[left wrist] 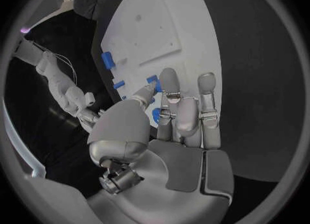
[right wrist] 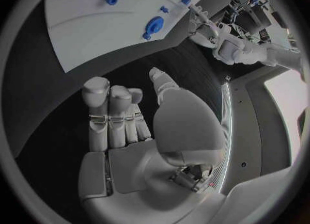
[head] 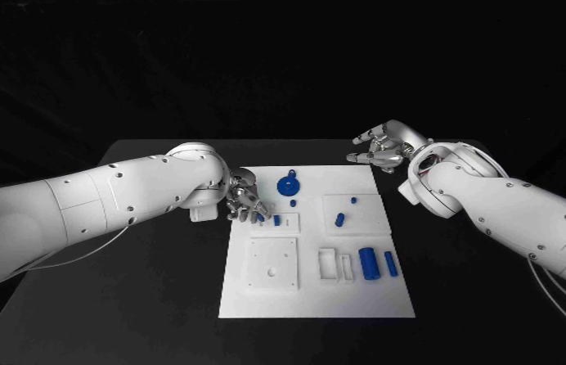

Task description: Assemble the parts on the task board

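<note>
We see our left hand [head: 245,204] low over the far-left part of the white board [head: 309,291], fingers pointing down and bunched close. In the left wrist view its fingertips [left wrist: 169,78] sit against small blue pieces: one short blue peg [left wrist: 155,83] shows between thumb and fingers, another blue bit [left wrist: 155,114] just under them. Whether the hand truly pinches a peg or only touches it, we cannot tell.

Just beside this hand lies a small blue peg [head: 276,219] on the board, and a little past the fingers stands the round blue disc [head: 288,187]. Further from the hand, toward the board's other side, another blue peg [head: 339,218] lies on a raised white square, and two longer blue cylinders [head: 368,262] lie side by side near the board's right edge. A white square plate [head: 274,265] sits in front of the hand, toward us.

Our right hand [head: 379,149] hangs over the black counter [head: 154,299] off the board's far-right corner, well apart from every piece. Its fingers [right wrist: 110,111] are loosely curled and spread, holding nothing.
</note>
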